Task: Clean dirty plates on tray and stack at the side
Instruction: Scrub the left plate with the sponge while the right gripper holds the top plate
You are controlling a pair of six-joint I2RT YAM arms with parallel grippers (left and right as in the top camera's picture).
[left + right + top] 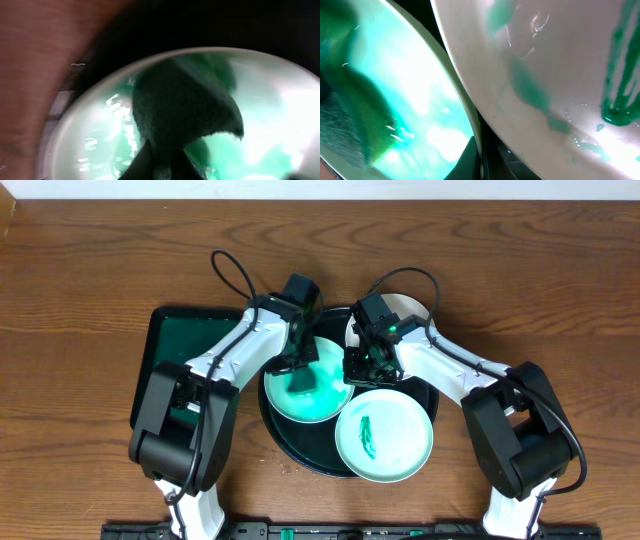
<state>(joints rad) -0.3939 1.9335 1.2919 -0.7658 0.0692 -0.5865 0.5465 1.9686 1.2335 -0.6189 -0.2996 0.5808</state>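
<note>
The black tray point(300, 452) holds a mint plate point(328, 402) wet with a teal-green smear, and a second plate point(385, 438) at the front right with a dark green smear. A third white plate point(412, 307) lies behind, partly hidden by my right arm. My left gripper point(298, 368) is shut on a dark green sponge point(185, 107) that rests on the smeared plate point(95, 135). My right gripper point(358, 370) is shut on that plate's right rim point(474, 135). The right wrist view also shows the second plate point(555, 65).
A rectangular dark green tray point(168, 345) lies on the wooden table left of the black tray, under my left arm. Both arms reach over the black tray from the front.
</note>
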